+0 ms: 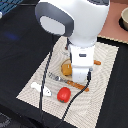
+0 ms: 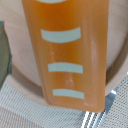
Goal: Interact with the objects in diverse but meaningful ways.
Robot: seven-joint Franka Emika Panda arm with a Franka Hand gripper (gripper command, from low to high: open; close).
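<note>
The yellow-orange bread loaf (image 2: 67, 52) with pale ridge stripes fills the wrist view, lying over a round tan dish (image 2: 17, 75). In the exterior view only an orange-tan patch of the loaf and dish (image 1: 65, 66) shows beside the arm. My gripper (image 1: 75, 71) hangs low right over that spot, but its fingers are hidden behind the hand and do not show in the wrist view. The red tomato (image 1: 63, 94) sits near the mat's front edge. A white fish-like piece (image 1: 40, 88) lies to the exterior view's left of it. The sausage stick is out of view.
An orange-handled fork (image 1: 67, 81) lies between the dish and the tomato, with its tines (image 2: 96, 119) close to the loaf. An orange handle (image 1: 97, 62) pokes out on the arm's far side. The beige woven mat (image 1: 102, 75) covers a dark table. A bowl (image 1: 124, 17) stands at the back right.
</note>
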